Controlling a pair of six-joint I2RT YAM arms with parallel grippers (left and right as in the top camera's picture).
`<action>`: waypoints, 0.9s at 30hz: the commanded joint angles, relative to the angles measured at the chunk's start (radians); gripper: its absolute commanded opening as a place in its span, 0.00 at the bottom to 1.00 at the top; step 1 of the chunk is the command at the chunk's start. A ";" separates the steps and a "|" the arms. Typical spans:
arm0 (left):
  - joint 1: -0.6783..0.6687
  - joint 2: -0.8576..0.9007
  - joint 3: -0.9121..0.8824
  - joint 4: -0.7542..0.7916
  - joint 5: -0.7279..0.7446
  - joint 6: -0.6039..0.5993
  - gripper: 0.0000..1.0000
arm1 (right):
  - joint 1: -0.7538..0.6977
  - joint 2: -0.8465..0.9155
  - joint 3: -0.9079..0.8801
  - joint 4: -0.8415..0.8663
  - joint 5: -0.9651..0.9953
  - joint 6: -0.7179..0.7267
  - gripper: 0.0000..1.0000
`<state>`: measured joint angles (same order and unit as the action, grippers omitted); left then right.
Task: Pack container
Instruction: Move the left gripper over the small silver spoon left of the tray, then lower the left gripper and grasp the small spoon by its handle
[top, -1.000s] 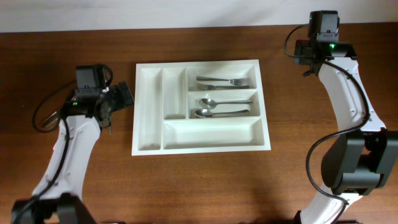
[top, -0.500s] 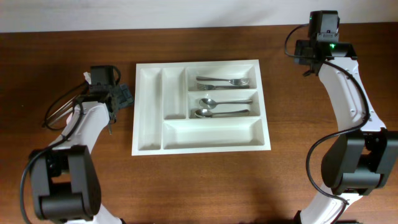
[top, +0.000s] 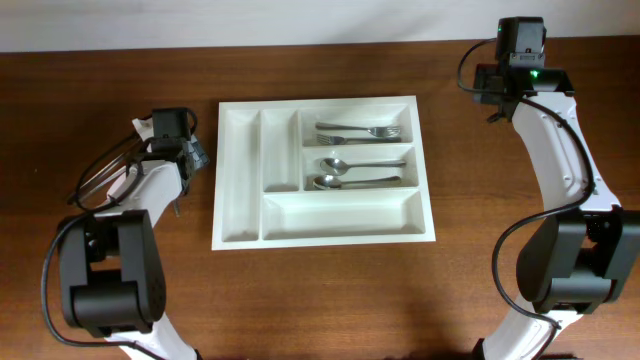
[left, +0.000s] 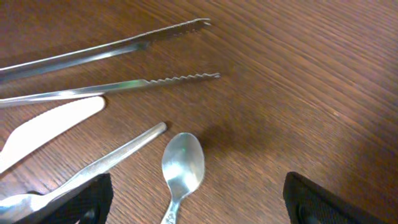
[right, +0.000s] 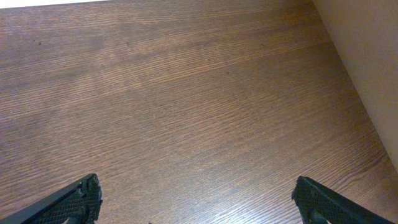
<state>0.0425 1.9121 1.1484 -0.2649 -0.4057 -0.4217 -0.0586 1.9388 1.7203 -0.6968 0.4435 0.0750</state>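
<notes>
The container (top: 325, 238) is a white five-compartment tray in the middle of the table. Forks (top: 358, 130) lie in its top right compartment and two spoons (top: 358, 172) in the one below. The other compartments look empty. My left gripper (top: 193, 156) hangs just left of the tray's left edge. In the left wrist view it (left: 199, 208) is open, low over the table. A small metal spoon (left: 182, 165) lies between its fingers, untouched. My right gripper (right: 199, 205) is open and empty over bare wood at the far right.
Two metal knives, a white plastic knife (left: 50, 127) and a metal handle (left: 121, 155) lie on the wood beside the small spoon. A pale wall (right: 373, 62) borders the table by the right gripper.
The left arm has folded in toward its base and the wrist has shifted slightly right and tipped down over the loose cutlery. The right arm and the tray have not moved.
</notes>
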 joint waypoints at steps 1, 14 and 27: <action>0.007 0.039 0.014 0.004 -0.067 -0.054 0.83 | -0.008 -0.005 0.006 0.000 0.004 0.009 0.99; 0.007 0.142 0.014 0.052 -0.089 -0.061 0.80 | -0.008 -0.005 0.006 0.000 0.004 0.009 0.99; 0.007 0.142 0.014 0.075 -0.089 -0.061 0.50 | -0.008 -0.005 0.006 0.000 0.004 0.009 0.99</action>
<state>0.0425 2.0251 1.1580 -0.1856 -0.4839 -0.4843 -0.0586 1.9388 1.7203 -0.6968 0.4435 0.0753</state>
